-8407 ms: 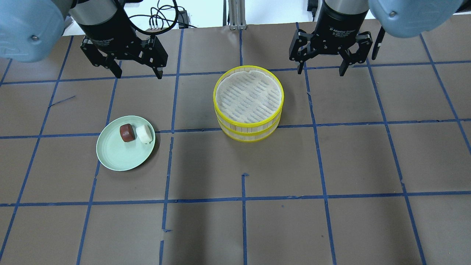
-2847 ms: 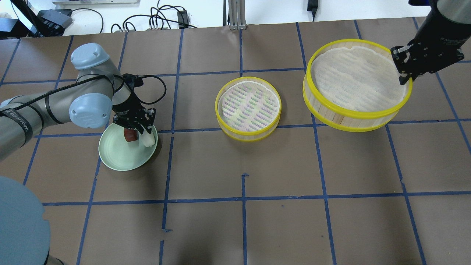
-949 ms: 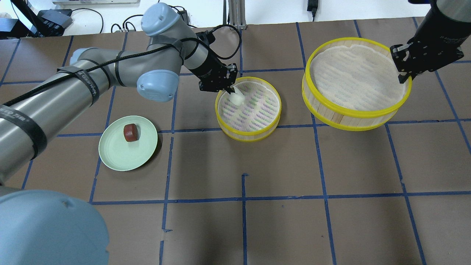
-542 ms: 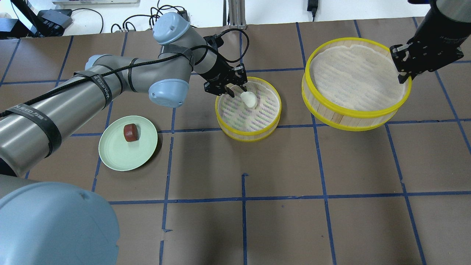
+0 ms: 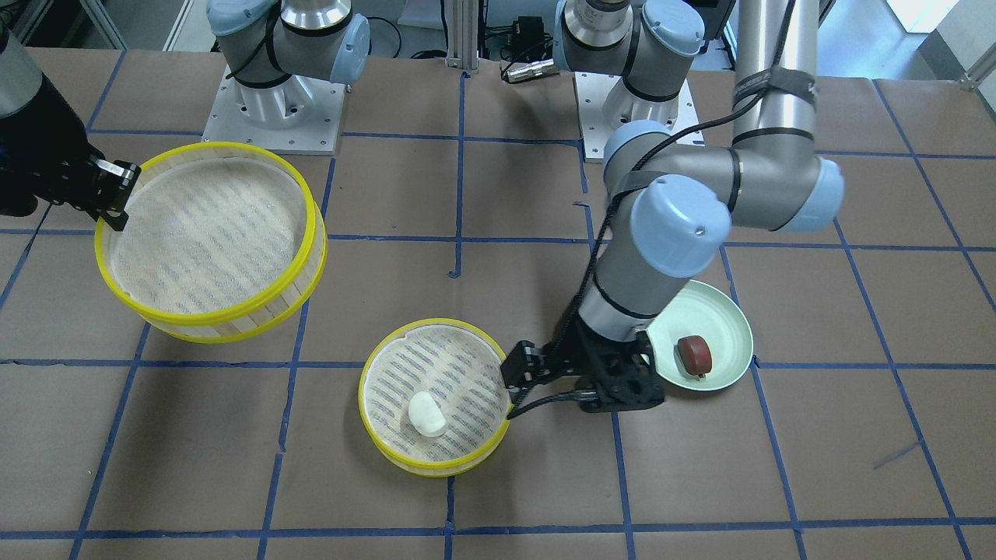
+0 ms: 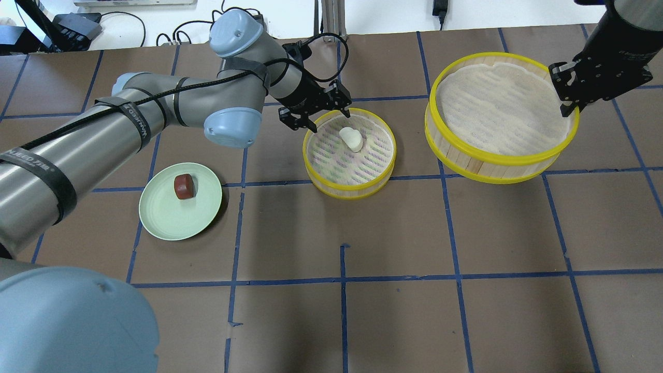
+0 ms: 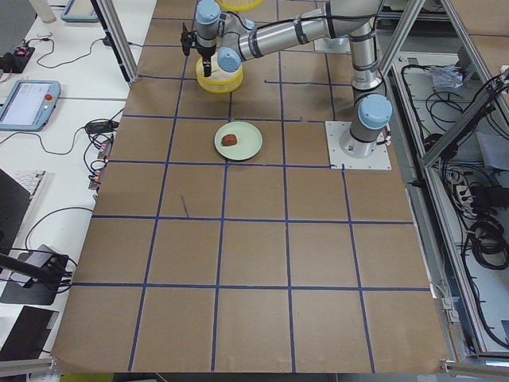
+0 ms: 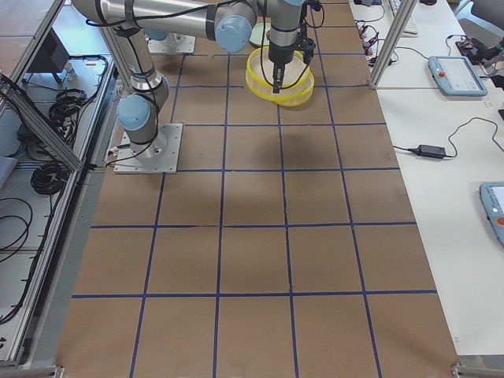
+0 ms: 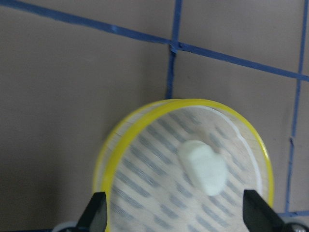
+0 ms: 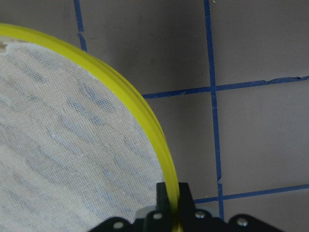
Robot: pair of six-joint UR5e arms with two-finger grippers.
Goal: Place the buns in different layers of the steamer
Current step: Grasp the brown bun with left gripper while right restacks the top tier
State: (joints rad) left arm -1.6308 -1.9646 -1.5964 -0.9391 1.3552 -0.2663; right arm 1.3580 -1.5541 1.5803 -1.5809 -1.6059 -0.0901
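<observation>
Left gripper [image 6: 329,120], wide and empty, hovers by the yellow-rimmed bamboo tray [image 6: 348,190] holding the white bun [image 6: 351,139]; the far-left reddish-brown bun [image 6: 183,186] likely goes next.

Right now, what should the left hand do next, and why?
Probably pull back toward the plate for the brown bun. The white bun already lies in the tray on the table, the left hand is open and empty by its rim, and the right hand holds the other tray aloft.
</observation>
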